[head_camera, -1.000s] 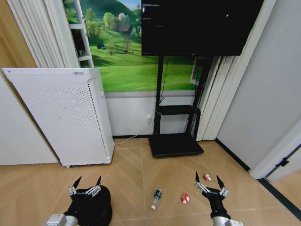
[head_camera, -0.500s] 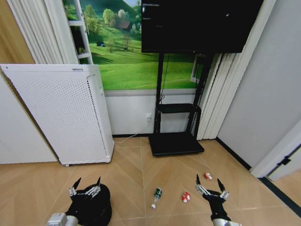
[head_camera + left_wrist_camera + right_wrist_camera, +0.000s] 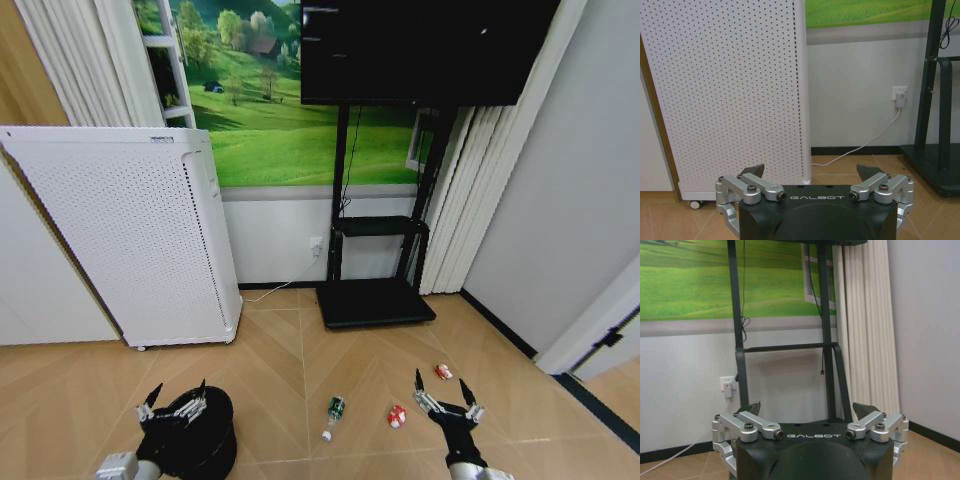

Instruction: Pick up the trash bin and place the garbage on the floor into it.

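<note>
Bright even indoor light, soft faint floor shadows, wide-angle bending at head-view edges, wrist views sharp

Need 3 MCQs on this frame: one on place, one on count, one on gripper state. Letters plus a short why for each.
1. Where is the trash bin?
A. on the TV stand shelf
B. on the floor under the left gripper
C. against the door

2. How many garbage items lie on the floor?
A. one
B. five
C. three

3. What state is the right gripper in?
A. open, holding nothing
B. shut on the bottle
C. shut on a wrapper

Answers:
1 B: the head view shows the black mesh bin low on the left, in front of the white perforated appliance.
2 C: a clear bottle and two red-and-white wrappers lie on the wood floor.
3 A: its fingers are spread with nothing between them.
</note>
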### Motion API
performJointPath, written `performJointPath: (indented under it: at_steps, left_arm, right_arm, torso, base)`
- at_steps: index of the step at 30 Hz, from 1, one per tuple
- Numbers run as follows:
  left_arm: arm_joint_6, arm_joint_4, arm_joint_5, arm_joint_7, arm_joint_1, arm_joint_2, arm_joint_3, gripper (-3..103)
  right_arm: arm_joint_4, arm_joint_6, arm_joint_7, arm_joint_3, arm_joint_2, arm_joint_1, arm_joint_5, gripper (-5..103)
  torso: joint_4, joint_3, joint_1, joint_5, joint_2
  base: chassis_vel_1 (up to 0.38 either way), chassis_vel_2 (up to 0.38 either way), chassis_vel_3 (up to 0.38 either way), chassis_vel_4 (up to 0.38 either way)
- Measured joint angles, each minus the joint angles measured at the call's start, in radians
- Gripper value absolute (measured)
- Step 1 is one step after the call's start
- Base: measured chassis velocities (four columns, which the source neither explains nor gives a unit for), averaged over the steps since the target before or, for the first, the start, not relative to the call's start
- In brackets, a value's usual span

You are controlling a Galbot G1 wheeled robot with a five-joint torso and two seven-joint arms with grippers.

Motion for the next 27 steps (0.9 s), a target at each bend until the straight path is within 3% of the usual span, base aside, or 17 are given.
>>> performJointPath:
  at_steps: [16, 18, 19, 20, 23, 25, 26, 27]
  left_arm:
    - [0.014, 0.011, 0.022, -0.008, 0.004, 0.0, -0.006, 100]
    - [0.041, 0.02, 0.07, -0.068, 0.013, -0.001, -0.01, 100]
    - [0.041, 0.02, 0.07, -0.068, 0.013, -0.001, -0.01, 100]
    - [0.056, 0.026, 0.064, -0.116, 0.028, 0.005, -0.009, 100]
    - [0.062, 0.031, 0.017, -0.134, 0.078, 0.027, -0.021, 100]
    - [0.069, 0.032, -0.114, -0.133, 0.153, 0.062, -0.048, 100]
    - [0.069, 0.032, -0.114, -0.133, 0.153, 0.062, -0.048, 100]
    - [0.074, 0.044, -0.175, -0.132, 0.172, 0.071, -0.061, 100]
  right_arm:
    - [0.032, -0.021, -0.008, -0.014, -0.002, 0.0, 0.002, 100]
    - [0.033, -0.026, -0.008, -0.017, -0.002, 0.002, 0.003, 100]
    - [0.033, -0.026, -0.008, -0.017, -0.002, 0.002, 0.003, 100]
    - [0.033, -0.027, -0.008, -0.023, 0.0, 0.001, 0.001, 100]
    - [0.027, -0.028, -0.01, -0.031, 0.004, 0.001, -0.005, 100]
    - [0.013, -0.028, -0.012, -0.034, 0.003, 0.003, -0.009, 100]
    - [0.013, -0.028, -0.012, -0.034, 0.003, 0.003, -0.009, 100]
    - [0.006, -0.028, -0.012, -0.034, 0.002, 0.007, -0.01, 100]
  torso:
    - [-0.0001, -0.043, -0.015, 0.0, -0.058]
    - [-0.0001, -0.047, -0.015, -0.0002, -0.062]
    - [-0.0001, -0.047, -0.015, -0.0002, -0.062]
    - [-0.0001, -0.047, -0.016, -0.0002, -0.062]
    - [0.0, -0.047, -0.016, -0.0003, -0.062]
    - [0.0, -0.047, -0.015, 0.0, -0.062]
    - [0.0, -0.047, -0.015, 0.0, -0.062]
    - [0.0, -0.047, -0.015, 0.0002, -0.061]
  base:
    - [0.0, 0.0, 0.0, 0.0]
    - [0.0, 0.0, 0.0, 0.0]
    - [0.0, 0.0, 0.0, 0.0]
    - [0.0, 0.0, 0.0, 0.0]
    - [0.0, 0.0, 0.0, 0.0]
    - [0.0, 0.0, 0.0, 0.0]
    - [0.0, 0.0, 0.0, 0.0]
    - [0.0, 0.0, 0.0, 0.0]
